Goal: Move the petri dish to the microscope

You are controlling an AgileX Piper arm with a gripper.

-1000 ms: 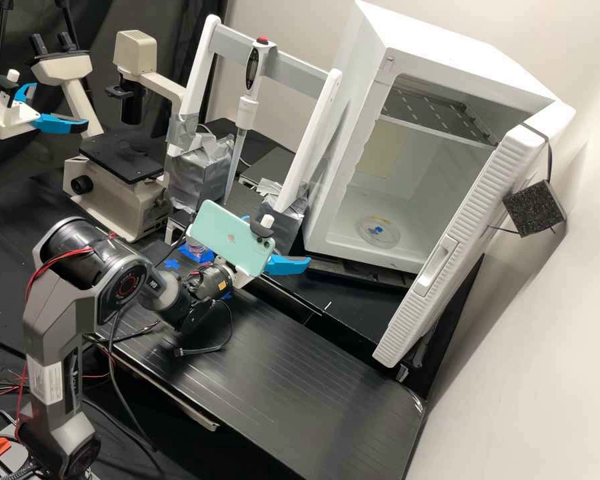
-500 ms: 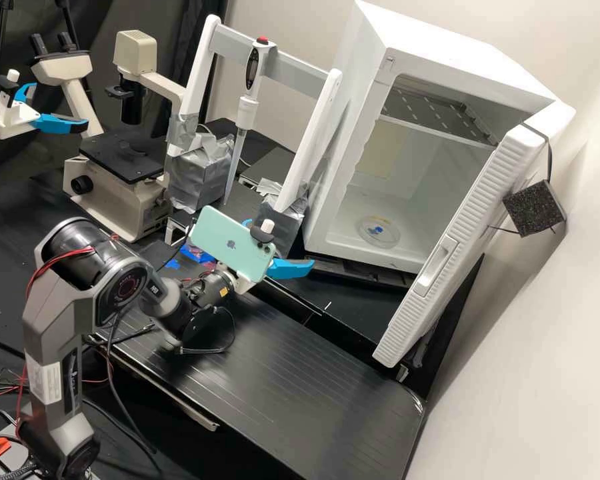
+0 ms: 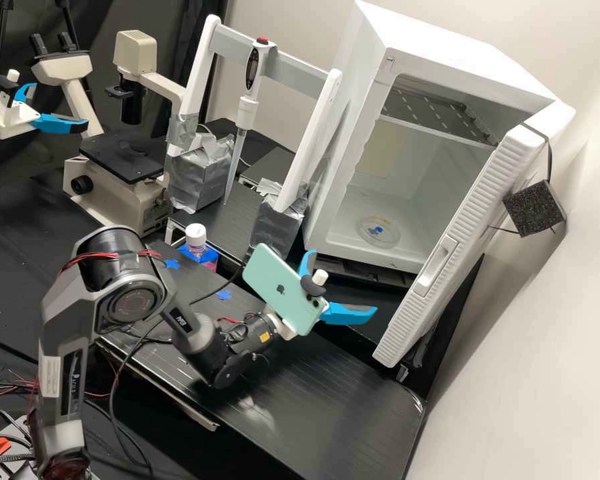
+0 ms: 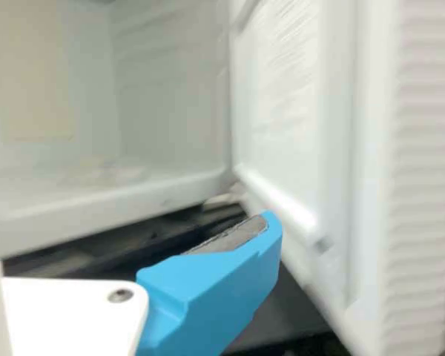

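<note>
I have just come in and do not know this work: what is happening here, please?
The robot arm's gripper is open and empty, in front of the white cabinet, whose door stands open. The petri dish lies on the cabinet's floor, not yet at the microscope.

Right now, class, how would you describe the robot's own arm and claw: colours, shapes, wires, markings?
The arm is dark grey with rounded black joints, red wires, a white label and a small yellow label. The claw has a white body, bright blue tapering fingers with grey pads, and a mint-green phone mounted behind them.
</note>
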